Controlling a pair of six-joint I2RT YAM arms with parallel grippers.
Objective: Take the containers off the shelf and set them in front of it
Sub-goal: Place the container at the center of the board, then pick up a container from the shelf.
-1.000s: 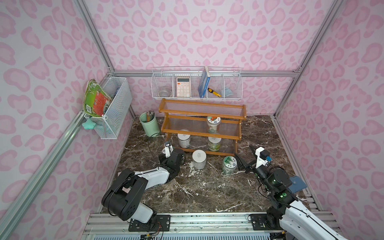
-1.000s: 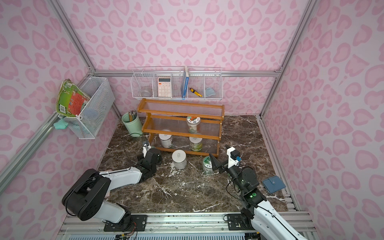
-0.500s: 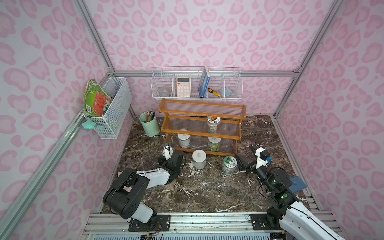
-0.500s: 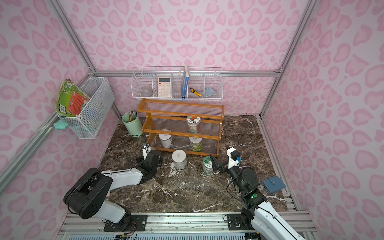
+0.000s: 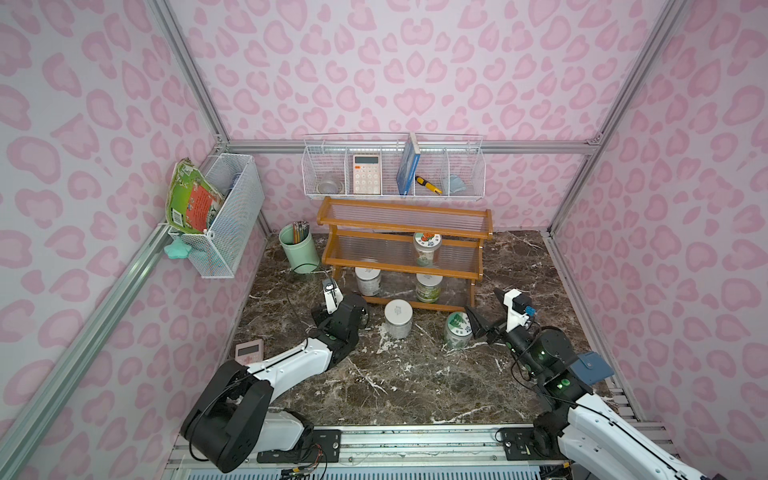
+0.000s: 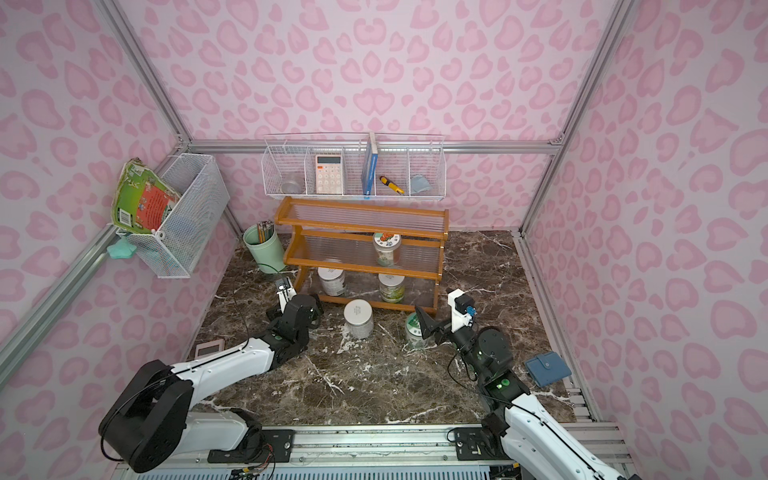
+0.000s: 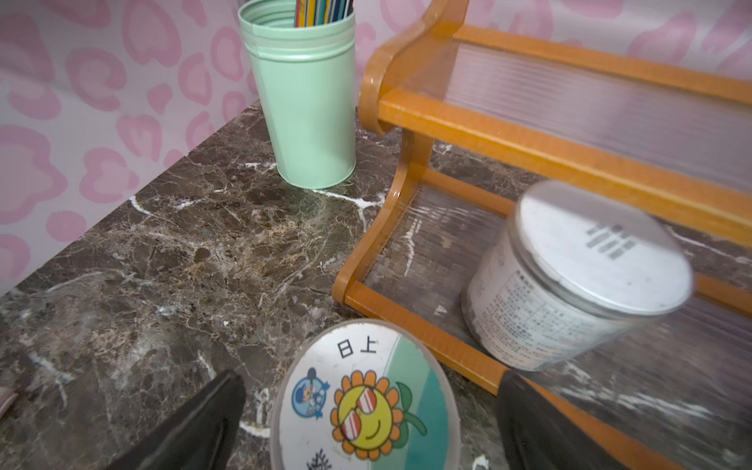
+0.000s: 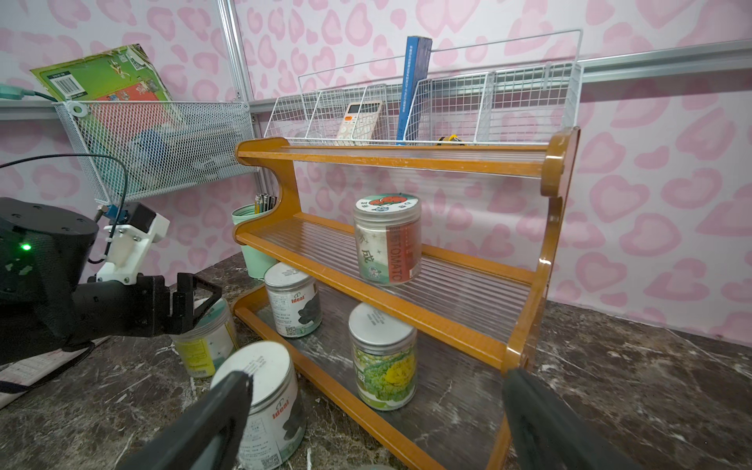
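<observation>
Left claw (image 7: 368, 380) sits low over the surface (image 5: 415, 382), fingers spread with a clear gap either side of the sunflower-lid jar (image 7: 362, 411). That jar stands upright just off the front left foot of the shelf (image 5: 403, 216). Right claw (image 5: 487, 309) hangs wide apart too, with nothing between its fingers. It is well above the height of the green-lid jar (image 5: 457, 330), which stands on the surface before the shelf's right end. Between those two, a white-lid jar (image 5: 398, 318) stands just in front of the bottom rail. Three jars are on the shelf: the tomato jar (image 5: 427, 248) on the middle tier, right of centre; a second white-lid jar (image 5: 368, 280) bottom left; the green-and-yellow jar (image 5: 428, 286) bottom right. The shelf stands along the surface's back edge, with the mint pencil cup (image 5: 299, 249) at its left end.
</observation>
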